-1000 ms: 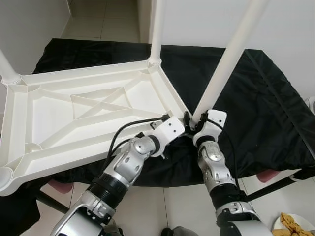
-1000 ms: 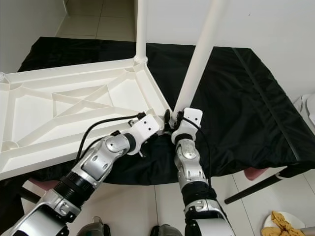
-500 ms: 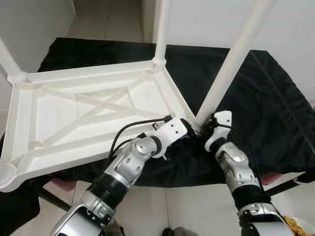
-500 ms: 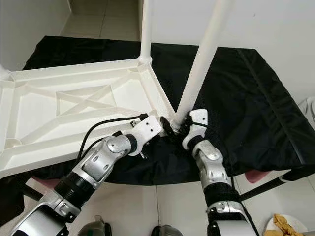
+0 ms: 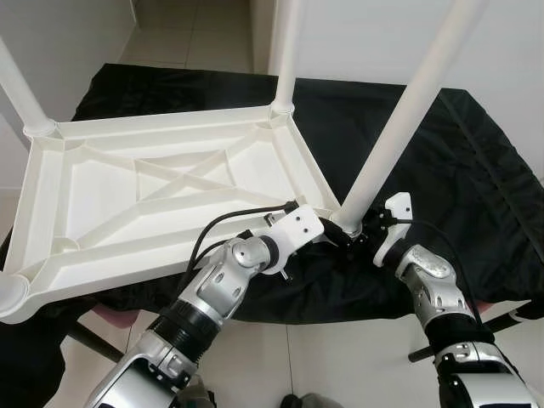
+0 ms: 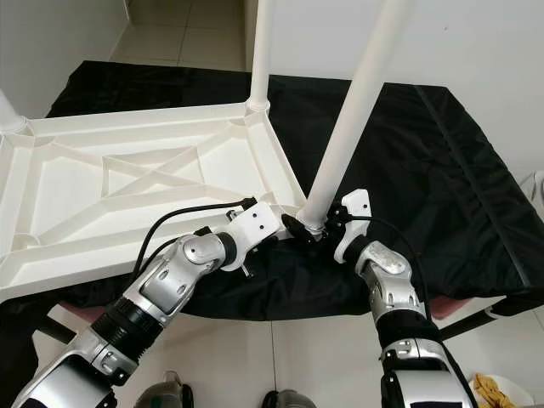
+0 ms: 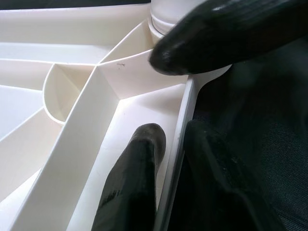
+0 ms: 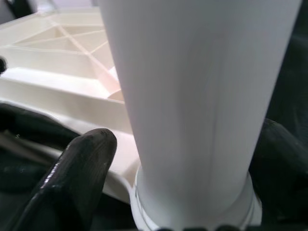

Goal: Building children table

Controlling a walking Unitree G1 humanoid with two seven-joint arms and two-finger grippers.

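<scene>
The white tabletop (image 5: 170,195) lies upside down on the black cloth (image 5: 442,170), its near-corner leg (image 5: 399,127) standing. The right gripper (image 5: 357,231) clasps that leg's base (fingers partly open around it), and the left gripper (image 7: 175,144) pinches the rim beside it. The leg probably needs turning to screw it into its socket while the left steadies the frame.

- White plastic table top (image 5: 153,204) lies upside down across the left and centre of the frame, ribbed underside up with crossing braces
- White round legs stand in the corner sockets; the near-right leg (image 5: 399,136) points toward the upper right; another leg (image 5: 285,51) rises at top centre; a third (image 5: 19,93) at upper left
</scene>
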